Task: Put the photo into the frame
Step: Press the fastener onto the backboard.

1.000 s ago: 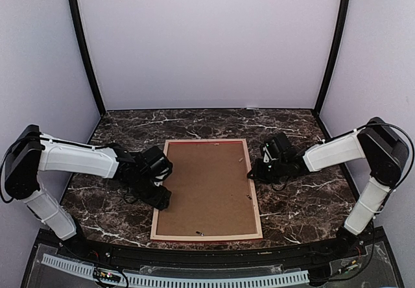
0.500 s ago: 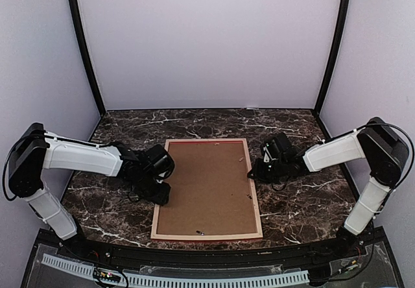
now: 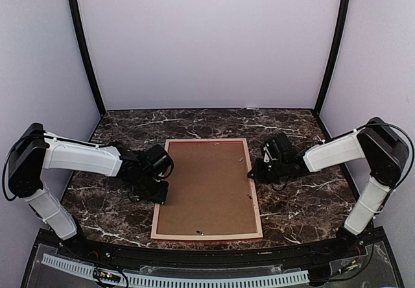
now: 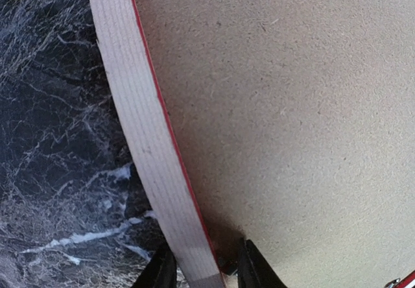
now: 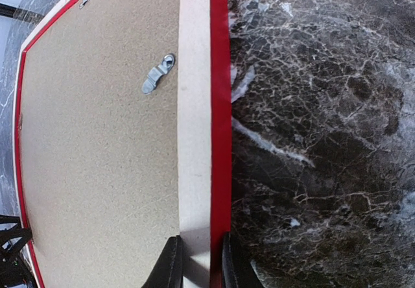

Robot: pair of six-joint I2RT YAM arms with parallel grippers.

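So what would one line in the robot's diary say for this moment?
frame: back up on table, backing board in | left fingers: astride left rail | right fingers: clamped on right rail | photo: not visible

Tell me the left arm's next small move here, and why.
Probably close the left gripper on the pale wood-backed red picture frame: its fingers straddle the left rail with a gap on the inner side, while the right gripper pinches the opposite rail.

Frame [image 5: 194, 139]: one
Backing board [image 3: 206, 187]: one
Metal clips [image 5: 159, 74]: three, right wrist view
Robot arms: two, left arm [image 3: 81, 158], right arm [image 3: 331, 152]
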